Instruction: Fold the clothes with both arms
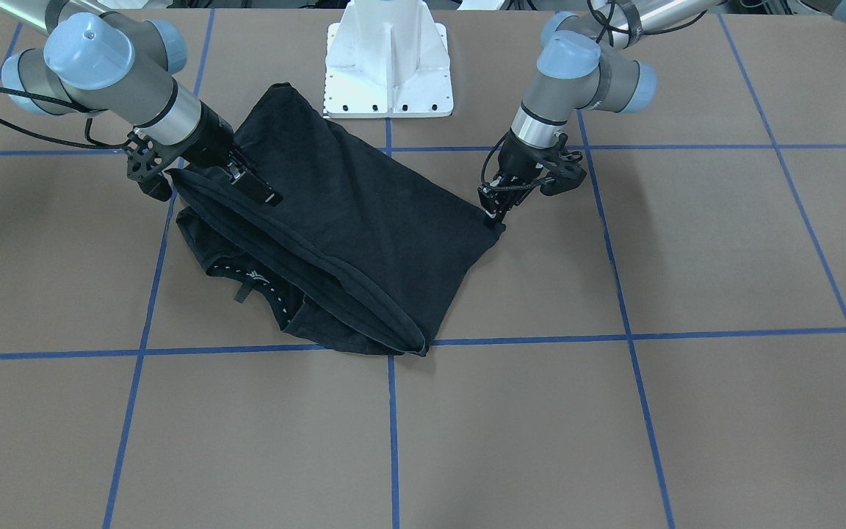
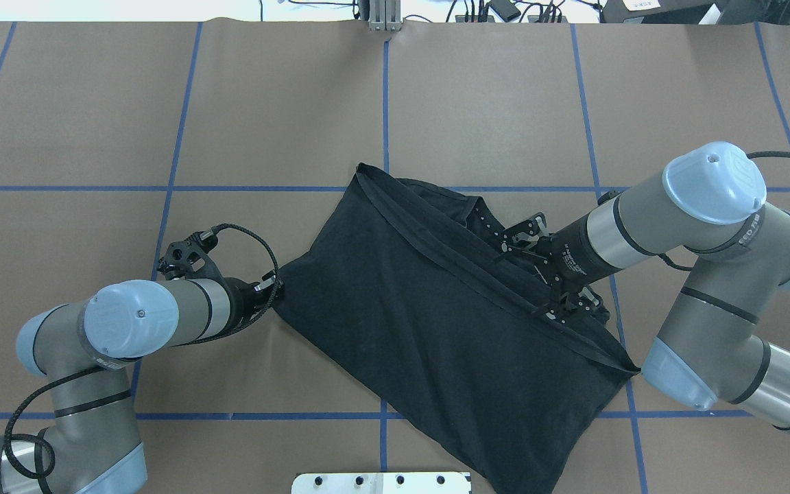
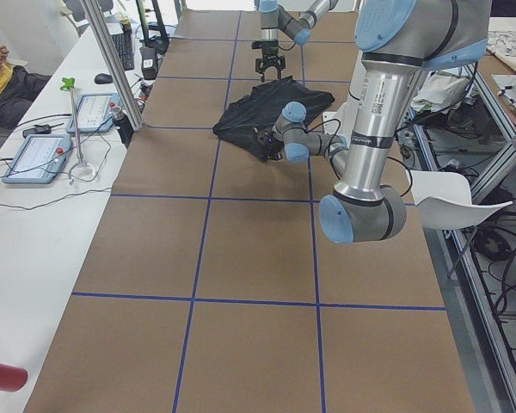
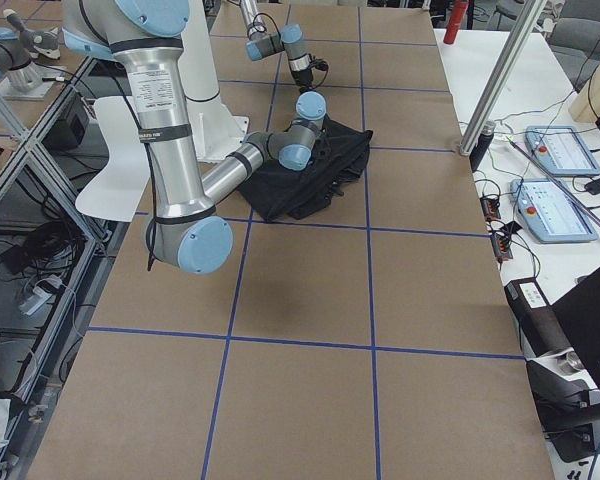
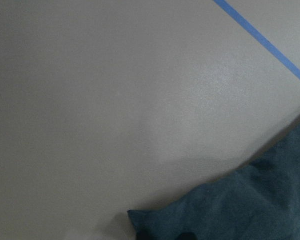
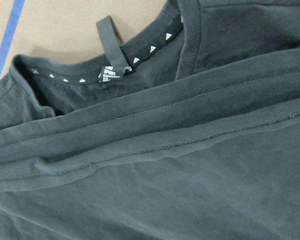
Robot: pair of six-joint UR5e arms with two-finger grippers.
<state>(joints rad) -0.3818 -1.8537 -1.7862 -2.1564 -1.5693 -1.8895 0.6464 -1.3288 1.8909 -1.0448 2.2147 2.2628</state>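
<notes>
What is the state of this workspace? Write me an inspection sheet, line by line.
Surface: brown table with a blue tape grid, flat.
Job's things: black T-shirt partly folded, collar and neck label exposed, print hidden.
Clutter: nothing seen.
Grippers: left gripper has its fingers pinching one shirt corner; right gripper hovers open above the hem fold, holding nothing.
Cables: black cable loops at both wrists.
Surroundings: white pedestal at the table edge; control pendants on a side bench.

Four fixed, two wrist; shared T-shirt [image 1: 364, 220]
</notes>
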